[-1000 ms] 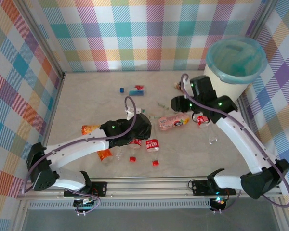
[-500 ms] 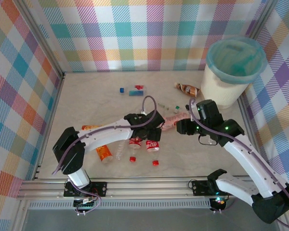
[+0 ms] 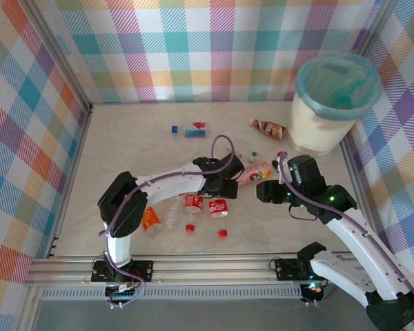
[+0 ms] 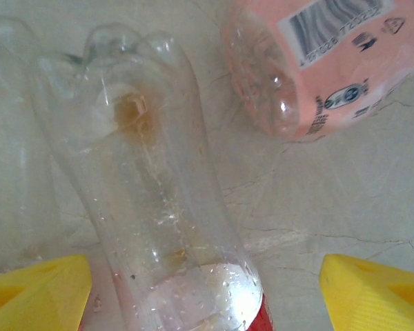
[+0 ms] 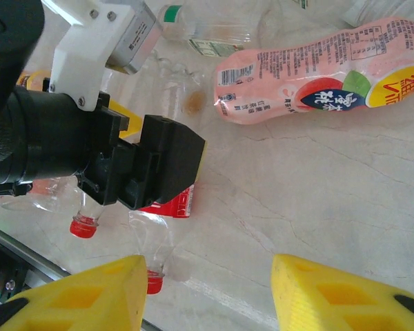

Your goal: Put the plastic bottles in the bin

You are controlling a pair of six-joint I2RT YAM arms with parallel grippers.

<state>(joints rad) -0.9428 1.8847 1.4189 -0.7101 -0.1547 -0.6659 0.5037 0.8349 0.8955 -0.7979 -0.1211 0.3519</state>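
Left claw: the left gripper [image 4: 205,284] is spread wide, its yellow fingers [image 4: 38,293] either side of a red-labelled bottle [image 4: 159,207]. Gaps show on both sides, so nothing is gripped.
Right claw: the right gripper [image 5: 207,289] is parted a little, with bare table [image 5: 297,193] between its fingers. It holds nothing and hangs just near-right of the pink bottle [image 5: 317,76].
In the way: the left arm's black wrist [image 5: 55,138] sits right over that red-labelled bottle, between it and the right gripper.
Around: a green-capped bottle [image 5: 200,31] lies just beyond the pink bottle. A brown bottle [image 3: 268,127] lies farther beyond, between it and the bin [image 3: 317,131].
Bin: upright, far-right of the pink bottle and well apart from it, with a teal bag over its rim.
Near-left of the pink bottle: a second red-labelled bottle [image 3: 193,203], a plain clear bottle [image 3: 171,217] and an orange bottle [image 3: 150,219].
Far-left of the pink bottle: a blue-capped bottle [image 3: 174,128].
Count: two red-labelled bottles and one each of pink, brown, orange, green-capped, blue-capped and plain clear. That makes eight bottles, all on the table, plus one bin.
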